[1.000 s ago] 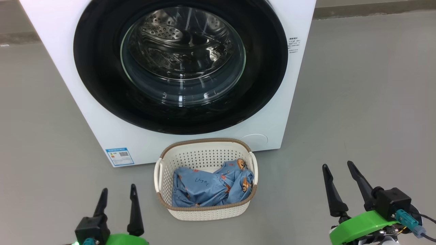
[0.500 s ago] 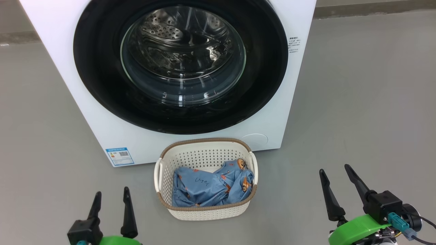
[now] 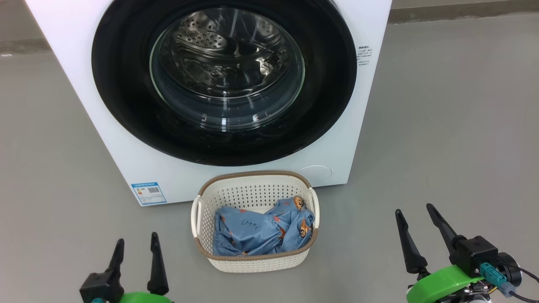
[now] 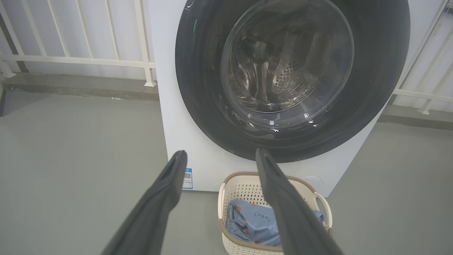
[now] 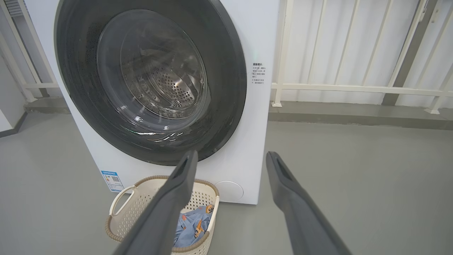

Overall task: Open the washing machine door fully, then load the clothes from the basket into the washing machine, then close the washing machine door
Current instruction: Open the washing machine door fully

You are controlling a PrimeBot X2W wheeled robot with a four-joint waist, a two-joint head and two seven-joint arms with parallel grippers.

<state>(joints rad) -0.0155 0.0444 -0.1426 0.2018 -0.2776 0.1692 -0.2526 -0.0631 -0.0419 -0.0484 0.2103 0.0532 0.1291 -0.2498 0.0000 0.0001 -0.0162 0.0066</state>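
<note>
Door (image 3: pixel 227 67) shut; left gripper (image 3: pixel 135 242) and right gripper (image 3: pixel 413 210) spread, empty; edge best hooked, then swung wide above basket (image 3: pixel 252 173)

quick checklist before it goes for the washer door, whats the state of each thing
1. washing machine door open: not ok, it sits shut against the washing machine.
2. left claw free: ok, open and empty, low on the left side of the basket.
3. right claw free: ok, open and empty, on the basket's right side.
4. clothes ready: ok, all lie inside the basket.
5. door swing path: cannot tell, the basket stands close before the machine, below the door's lower edge.
6. door handle or grip spot found: cannot tell, none stands out on the black rim.
</note>
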